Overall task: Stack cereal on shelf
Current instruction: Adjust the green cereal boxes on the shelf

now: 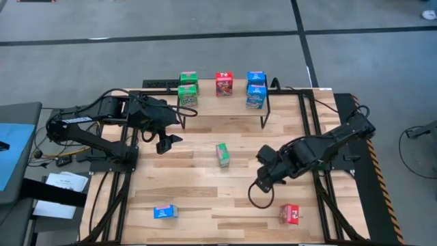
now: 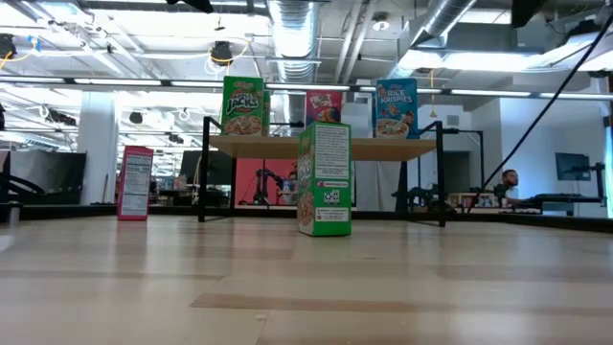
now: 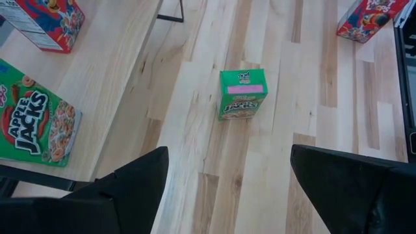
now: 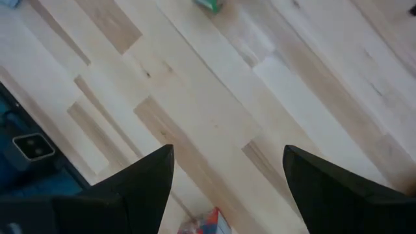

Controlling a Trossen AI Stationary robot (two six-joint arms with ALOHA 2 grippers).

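Note:
The shelf stands at the table's far edge. On it are two green cereal boxes, a red one and two blue ones. A third green box stands upright on its bottom end at the table's middle; the left wrist view also shows this box. My left gripper hangs open above the table, left of that box. My right gripper is open above bare planks, to the right of the box and nearer the front edge, with nothing between its fingers.
A blue box lies near the front left, a red box near the front right. In the low view another red-edged box stands on the table at the left. Black cables and frame rails run along both table sides.

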